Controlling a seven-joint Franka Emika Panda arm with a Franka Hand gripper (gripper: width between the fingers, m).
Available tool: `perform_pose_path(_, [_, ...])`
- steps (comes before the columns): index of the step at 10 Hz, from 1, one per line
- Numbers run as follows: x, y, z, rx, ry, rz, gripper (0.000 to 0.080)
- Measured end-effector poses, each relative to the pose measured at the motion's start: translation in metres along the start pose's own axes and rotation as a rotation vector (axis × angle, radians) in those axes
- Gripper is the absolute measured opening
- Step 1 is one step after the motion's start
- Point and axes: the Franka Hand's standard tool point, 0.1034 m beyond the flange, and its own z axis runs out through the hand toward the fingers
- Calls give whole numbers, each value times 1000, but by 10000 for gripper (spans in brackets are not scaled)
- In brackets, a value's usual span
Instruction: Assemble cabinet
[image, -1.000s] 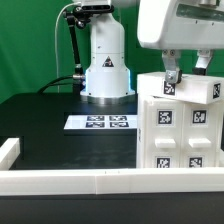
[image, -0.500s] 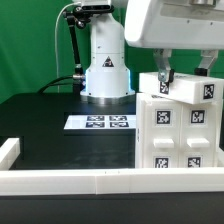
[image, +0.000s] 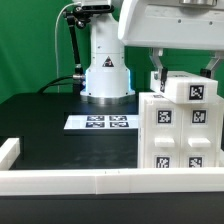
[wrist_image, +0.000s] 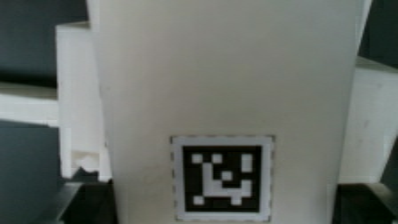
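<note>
Straddling a small white tagged block (image: 190, 89), the tool (image: 184, 72) with one finger on each flank, apparently closed on it. Hard to confirm true contact from the exterior view; in the wrist view, the block's tall white face (wrist_image: 214, 110) with its tag, dark fingers showing at the bottom on either side. Resting on, or just above, the top of the cabinet (image: 178, 130), the block. Standing on the black bench (image: 60, 125) at the exterior view's right, the cabinet, its tagged fronts facing the camera, just behind the long white border rail (image: 100, 178). Well apart, near the arm's base, the marker board (image: 100, 122).

Likely risks: slipping or twisting of the block between smooth fingers if the grip is shallow or off-centre; a tilted block catching on the cabinet's top edge rather than seating; downward or sideways force through a misaligned block shoving the cabinet across the bench.
</note>
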Motion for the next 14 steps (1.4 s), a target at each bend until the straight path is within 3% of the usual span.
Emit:
perform_pose_path(9, [1, 8, 1, -9, -4, 733, 561])
perform_pose_path(14, [-7, 12, 2, -51, -14, 1323, 561])
